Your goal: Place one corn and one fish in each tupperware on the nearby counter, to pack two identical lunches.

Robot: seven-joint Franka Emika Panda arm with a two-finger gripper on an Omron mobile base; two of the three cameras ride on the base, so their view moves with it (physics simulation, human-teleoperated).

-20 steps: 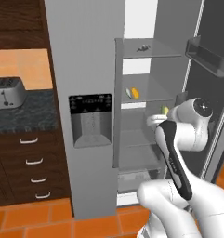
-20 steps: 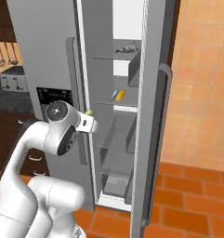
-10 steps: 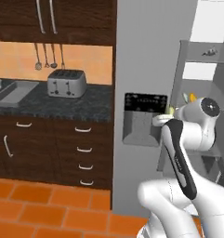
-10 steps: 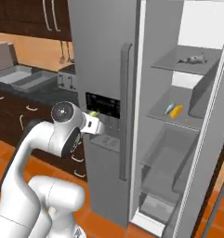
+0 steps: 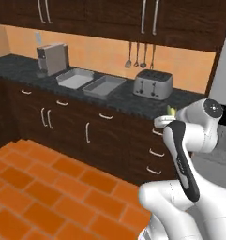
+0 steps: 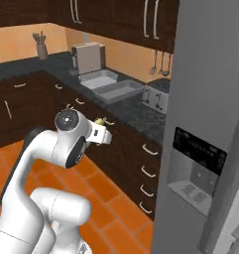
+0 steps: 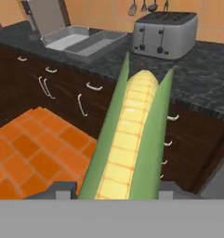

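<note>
Dark table (image 5: 119, 101) carries two trays (image 5: 104, 86) left of the toaster (image 5: 153, 83); hand (image 7: 113, 188) grips a corn (image 7: 127, 139), best carried level until squarely over one tray.

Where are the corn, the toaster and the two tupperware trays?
corn (image 7: 129, 135): hand view, kernel row mid-ear.
toaster (image 5: 153, 84): left base view, front face.
tupperware (image 5: 73, 79): left base view, left tray's floor.
</note>
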